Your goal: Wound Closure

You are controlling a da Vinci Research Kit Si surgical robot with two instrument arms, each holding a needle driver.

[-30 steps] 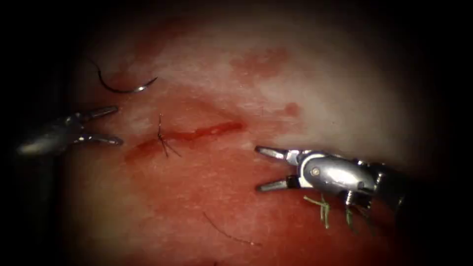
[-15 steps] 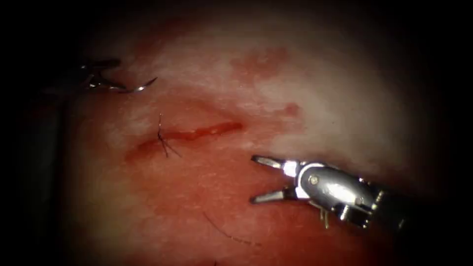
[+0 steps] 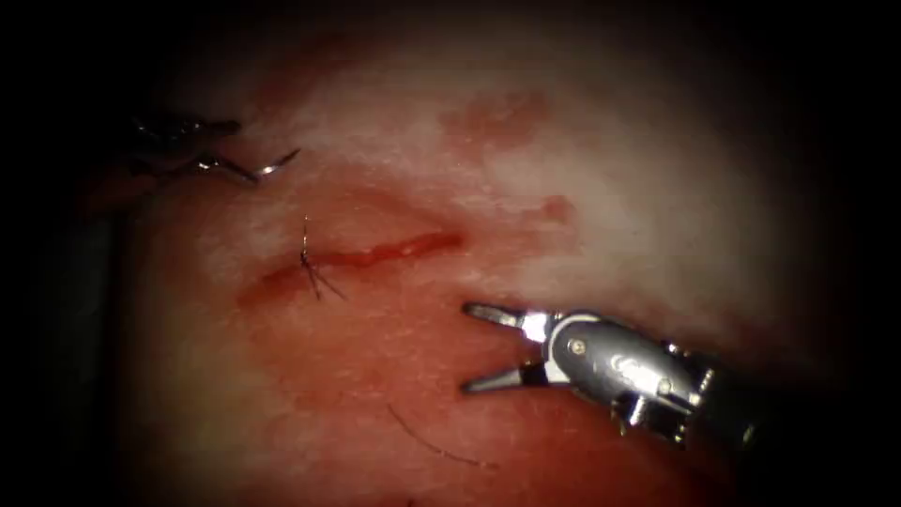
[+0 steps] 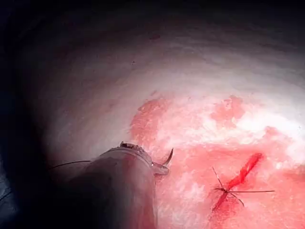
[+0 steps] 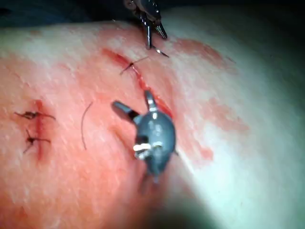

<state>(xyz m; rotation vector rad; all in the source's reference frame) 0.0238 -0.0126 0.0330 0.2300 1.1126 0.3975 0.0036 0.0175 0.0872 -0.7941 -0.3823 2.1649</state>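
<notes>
The tissue [image 3: 582,169] carries one cut [image 3: 357,256], taken here as the landmark, a short slanted line holding red fluid [image 3: 404,248]. A tied stitch [image 3: 308,263] with short cut ends crosses the cut near its left end; the part of the cut to the right of the stitch lies unstitched. The needle [image 3: 272,169] lies above and to the left of the cut, well apart from it, on the tissue surface and not in the tissue; its pointed end, free and bright, points up and to the right. The left tool [image 3: 202,161] is at the needle's other stretch, beyond the mid-curve. Its jaws meet the needle there, but the endoscope view is too dark at that spot to tell whether they are clamped on it. In the left wrist view the needle point [image 4: 168,158] sticks out past the left tool's tip [image 4: 157,168], and a thread [image 4: 71,163] trails off behind that tool. The right tool [image 3: 481,345] sits below the right end of the cut, near it but not touching. Its jaws are spread wide apart and hold nothing. A loose cut piece of thread [image 3: 434,447] lies on the tissue well below the cut, apart from both tools. The right wrist view shows two more tied stitches [image 5: 33,128] on a second short cut [image 5: 39,129], far from the landmark cut.
</notes>
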